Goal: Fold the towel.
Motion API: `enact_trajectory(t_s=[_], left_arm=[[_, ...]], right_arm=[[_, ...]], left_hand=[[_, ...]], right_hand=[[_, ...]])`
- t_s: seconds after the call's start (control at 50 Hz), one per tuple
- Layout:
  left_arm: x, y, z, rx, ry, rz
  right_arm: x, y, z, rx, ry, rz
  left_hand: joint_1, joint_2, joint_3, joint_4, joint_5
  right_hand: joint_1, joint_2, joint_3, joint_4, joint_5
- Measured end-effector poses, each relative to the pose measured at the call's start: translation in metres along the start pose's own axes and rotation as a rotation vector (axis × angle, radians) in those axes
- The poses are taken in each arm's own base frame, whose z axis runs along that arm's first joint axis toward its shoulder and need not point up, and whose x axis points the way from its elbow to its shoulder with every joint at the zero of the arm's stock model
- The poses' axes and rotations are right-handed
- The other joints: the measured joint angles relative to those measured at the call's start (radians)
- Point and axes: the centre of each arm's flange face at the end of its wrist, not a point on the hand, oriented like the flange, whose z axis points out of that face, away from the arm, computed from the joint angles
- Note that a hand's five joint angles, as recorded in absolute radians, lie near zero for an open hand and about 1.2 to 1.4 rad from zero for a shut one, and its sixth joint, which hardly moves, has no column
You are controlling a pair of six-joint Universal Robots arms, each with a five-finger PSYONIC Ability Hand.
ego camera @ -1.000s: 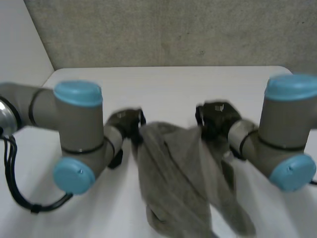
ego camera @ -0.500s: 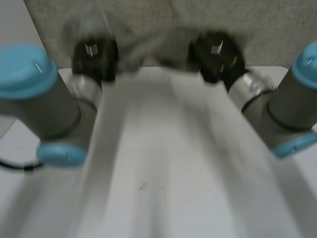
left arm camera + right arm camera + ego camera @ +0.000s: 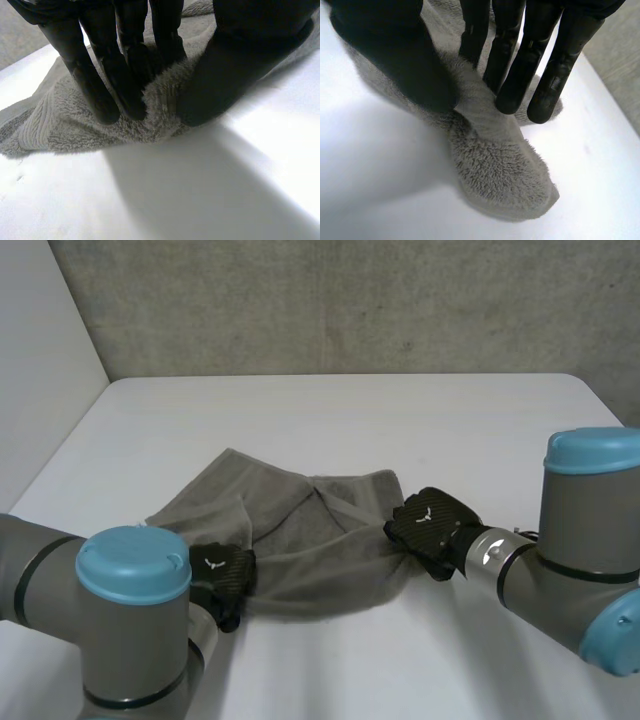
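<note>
A grey towel lies rumpled and partly spread on the white table, with a fold running across its middle. My left hand rests low on the towel's near left corner. In the left wrist view its fingers and thumb pinch a ridge of towel between them. My right hand is at the towel's near right corner. In the right wrist view its thumb and fingers squeeze a raised fold of the towel, whose end lies on the table past the fingertips.
The table's far edge meets a grey wall, and a pale wall borders its left side. Bare tabletop lies beyond the towel and to the right of my right hand. Both forearms lie low near the front edge.
A second ago both hands held the towel up in the air toward the table's far side. They brought it back and down; now it lies on the table with both hands low at its near corners.
</note>
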Motion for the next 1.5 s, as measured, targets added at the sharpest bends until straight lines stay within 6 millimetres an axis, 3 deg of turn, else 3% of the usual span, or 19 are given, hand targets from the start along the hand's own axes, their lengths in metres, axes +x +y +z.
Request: enact_trajectory(t_s=[0.02, 0.06, 0.1, 0.14, 0.2, 0.22, 0.32, 0.4, 0.48, 0.68, 0.88, 1.1, 1.14, 1.16, 1.28, 1.5], left_arm=[[0.000, -0.002, -0.005, -0.006, 0.005, 0.003], [-0.001, -0.006, -0.010, -0.006, 0.007, 0.003], [-0.003, -0.011, -0.013, 0.003, 0.005, 0.000], [-0.006, -0.021, -0.016, 0.029, -0.001, -0.009], [-0.009, -0.029, -0.016, 0.052, -0.007, -0.017], [-0.017, -0.045, -0.014, 0.100, -0.028, -0.036], [-0.037, -0.074, -0.002, 0.181, -0.071, -0.074], [-0.051, -0.093, 0.018, 0.231, -0.058, -0.071], [-0.058, -0.099, 0.040, 0.241, -0.021, -0.029], [-0.059, -0.082, 0.086, 0.190, 0.074, 0.134], [-0.046, -0.069, 0.089, 0.152, 0.203, 0.160], [-0.041, -0.056, 0.096, 0.126, 0.229, 0.268], [-0.040, -0.054, 0.097, 0.122, 0.228, 0.282], [-0.040, -0.052, 0.099, 0.118, 0.227, 0.297], [-0.040, -0.049, 0.102, 0.110, 0.220, 0.318], [-0.049, -0.049, 0.105, 0.106, 0.177, 0.316]], right_arm=[[0.002, -0.001, -0.005, -0.017, -0.009, 0.014], [0.006, -0.001, -0.011, -0.035, -0.013, 0.034], [0.010, -0.001, -0.015, -0.043, -0.010, 0.051], [0.016, -0.001, -0.018, -0.047, 0.002, 0.076], [0.022, -0.001, -0.019, -0.044, 0.019, 0.101], [0.031, -0.001, -0.021, -0.029, 0.055, 0.150], [0.051, 0.000, -0.024, 0.013, 0.128, 0.255], [0.062, 0.003, -0.025, 0.044, 0.158, 0.334], [0.065, 0.008, -0.025, 0.052, 0.157, 0.369], [0.058, 0.016, -0.025, 0.030, 0.128, 0.388], [0.054, 0.018, -0.023, 0.021, 0.111, 0.390], [0.052, 0.016, -0.021, 0.024, 0.105, 0.384], [0.053, 0.016, -0.020, 0.024, 0.104, 0.383], [0.053, 0.016, -0.020, 0.023, 0.104, 0.383], [0.054, 0.019, -0.016, 0.014, 0.107, 0.368], [0.060, 0.013, -0.005, 0.008, 0.103, 0.315]], left_hand=[[-0.217, -0.205, -0.195, -0.199, -0.197], [-0.488, -0.469, -0.488, -0.479, -0.483], [-0.533, -0.516, -0.534, -0.535, -0.537], [-0.715, -0.711, -0.719, -0.721, -0.722], [-0.747, -0.738, -0.754, -0.755, -0.758], [-0.766, -0.771, -0.786, -0.788, -0.789], [-0.777, -0.782, -0.798, -0.798, -0.800], [-0.749, -0.742, -0.758, -0.757, -0.758], [-0.686, -0.682, -0.697, -0.697, -0.698], [-0.563, -0.558, -0.575, -0.573, -0.574], [-0.498, -0.495, -0.512, -0.510, -0.512], [-0.436, -0.432, -0.451, -0.449, -0.452], [-0.395, -0.383, -0.399, -0.409, -0.413], [-0.256, -0.266, -0.283, -0.282, -0.284], [-0.208, -0.202, -0.218, -0.218, -0.221], [-0.407, -0.407, -0.423, -0.422, -0.422]], right_hand=[[-0.207, -0.263, -0.246, -0.268, -0.245], [-0.340, -0.426, -0.433, -0.459, -0.435], [-0.376, -0.470, -0.490, -0.509, -0.485], [-0.390, -0.488, -0.510, -0.529, -0.508], [-0.391, -0.492, -0.511, -0.534, -0.516], [-0.391, -0.492, -0.511, -0.534, -0.517], [-0.391, -0.492, -0.511, -0.534, -0.517], [-0.391, -0.492, -0.511, -0.534, -0.517], [-0.391, -0.492, -0.511, -0.534, -0.517], [-0.391, -0.492, -0.511, -0.534, -0.518], [-0.391, -0.492, -0.511, -0.534, -0.522], [-0.391, -0.492, -0.511, -0.534, -0.523], [-0.391, -0.492, -0.511, -0.534, -0.523], [-0.391, -0.492, -0.511, -0.534, -0.523], [-0.419, -0.525, -0.542, -0.570, -0.552], [-0.449, -0.555, -0.577, -0.605, -0.590]])
